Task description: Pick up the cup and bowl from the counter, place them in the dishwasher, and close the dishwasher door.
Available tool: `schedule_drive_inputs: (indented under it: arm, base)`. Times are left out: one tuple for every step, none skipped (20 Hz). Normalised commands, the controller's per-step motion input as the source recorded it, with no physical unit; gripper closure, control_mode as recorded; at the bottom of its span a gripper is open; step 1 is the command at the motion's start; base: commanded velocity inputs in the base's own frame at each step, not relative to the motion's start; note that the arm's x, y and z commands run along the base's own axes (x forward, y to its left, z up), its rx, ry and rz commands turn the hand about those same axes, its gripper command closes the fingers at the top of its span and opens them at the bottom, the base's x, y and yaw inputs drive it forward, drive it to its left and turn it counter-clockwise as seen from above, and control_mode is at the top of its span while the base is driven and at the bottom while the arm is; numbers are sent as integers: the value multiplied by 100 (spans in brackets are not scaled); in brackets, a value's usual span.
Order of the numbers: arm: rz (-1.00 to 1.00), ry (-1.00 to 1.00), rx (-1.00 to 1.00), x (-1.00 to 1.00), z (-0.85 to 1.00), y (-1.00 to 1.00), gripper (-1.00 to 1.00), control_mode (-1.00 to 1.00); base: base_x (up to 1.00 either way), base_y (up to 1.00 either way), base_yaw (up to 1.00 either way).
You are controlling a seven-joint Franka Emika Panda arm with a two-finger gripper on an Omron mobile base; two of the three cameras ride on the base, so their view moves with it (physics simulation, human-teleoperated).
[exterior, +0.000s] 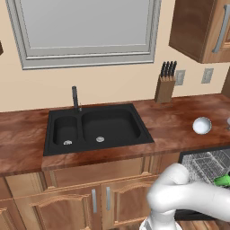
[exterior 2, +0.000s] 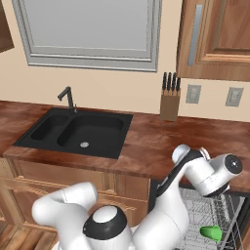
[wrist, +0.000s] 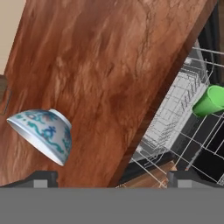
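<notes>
The white bowl [exterior: 201,125], blue-green patterned on its outside, rests on the reddish-brown counter [exterior: 170,121] right of the sink; in the hand view the bowl [wrist: 43,133] lies tilted at lower left. The green cup [wrist: 210,100] lies in the grey wire rack [wrist: 175,109] of the open dishwasher [exterior: 206,164], and it is also seen as the cup [exterior 2: 211,233] low in the right base view. My gripper [wrist: 113,180] is open and holds nothing, hovering over the counter's front edge between bowl and cup. The dishwasher door is lowered.
A black double sink [exterior: 96,128] with a faucet [exterior: 75,98] sits left of the bowl. A knife block [exterior: 165,85] stands against the back wall. Wall cabinets [exterior 2: 215,39] hang above, and wooden cabinet doors [exterior: 81,202] run below the counter.
</notes>
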Motion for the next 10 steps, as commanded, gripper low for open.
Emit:
schedule_drive_inputs:
  arm:
    - [1,0,0,21,0,0,-100,-100]
    - [2,0,0,17,0,0,-100,-100]
    - [2,0,0,11,0,0,-100,-100]
    - [3,0,0,11,0,0,-100,-100]
    - [2,0,0,7,0,0,-100,-100]
    - [2,0,0,8,0,0,-100,-100]
    - [2,0,0,9,0,0,-100,-100]
    - [2,0,0,11,0,0,-100,-100]
    - [2,0,0,9,0,0,-100,-100]
    - [3,0,0,9,0,0,-100,-100]
  base:
    - [0,0,0]
    - [0,0,0]
    - [0,0,0]
    - [0,0,0]
    - [0,0,0]
    - [0,0,0]
    - [0,0,0]
    - [0,0,0]
    - [0,0,0]
    - [0,0,0]
